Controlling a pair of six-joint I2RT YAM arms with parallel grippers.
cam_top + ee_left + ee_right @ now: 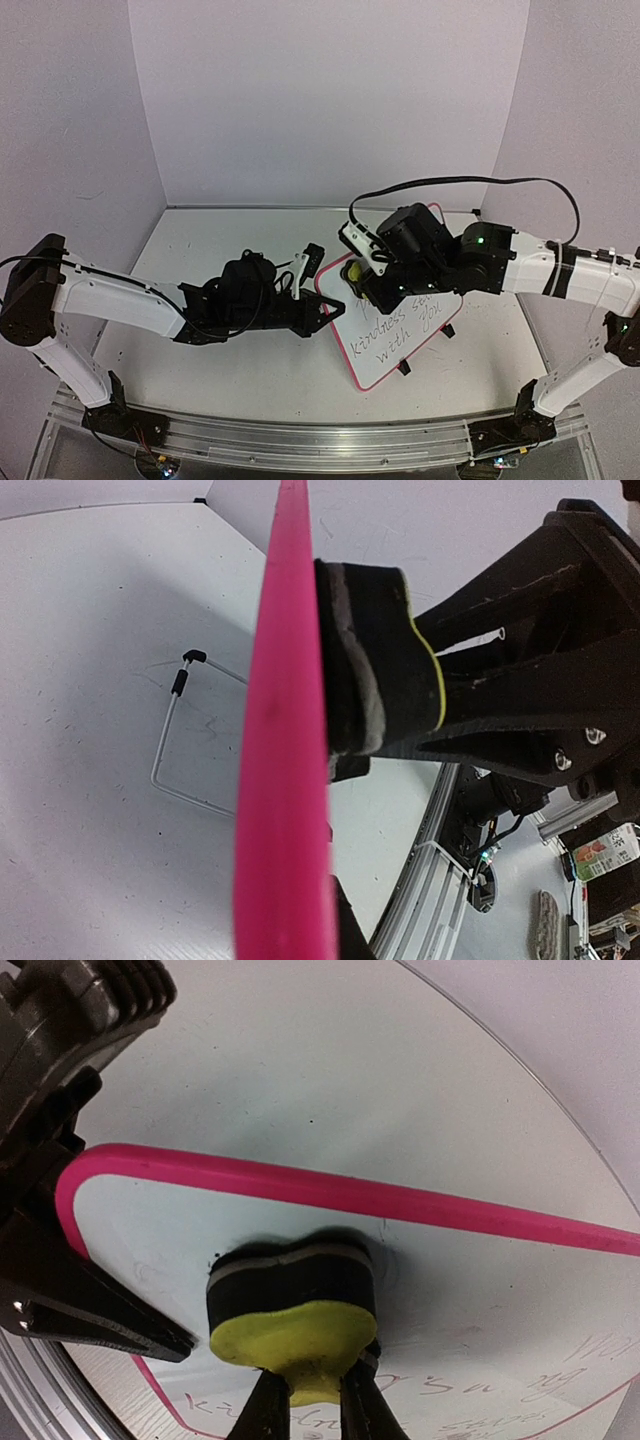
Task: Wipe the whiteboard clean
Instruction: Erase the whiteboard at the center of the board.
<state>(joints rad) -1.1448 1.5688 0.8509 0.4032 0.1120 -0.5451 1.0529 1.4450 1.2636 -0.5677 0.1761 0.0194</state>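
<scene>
Wiping step: whiteboard (400, 335) edge clamped by left gripper (325, 303), eraser (290, 1305) pinched by right gripper (315, 1400) near whiteboard's corner; sweep across writing (405, 322) judged next.

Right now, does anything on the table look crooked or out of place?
The whiteboard lies skewed on the table, its pink frame pinched by the left tool. That seems deliberate: the right tool presses a yellow-and-black eraser on it. Nothing looks spilled or broken.

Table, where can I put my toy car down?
Bare table lies along the back wall, and between the left arm and the near rail. The middle is crowded: left pincer and right pincer, holding the eraser, meet at the whiteboard.
</scene>
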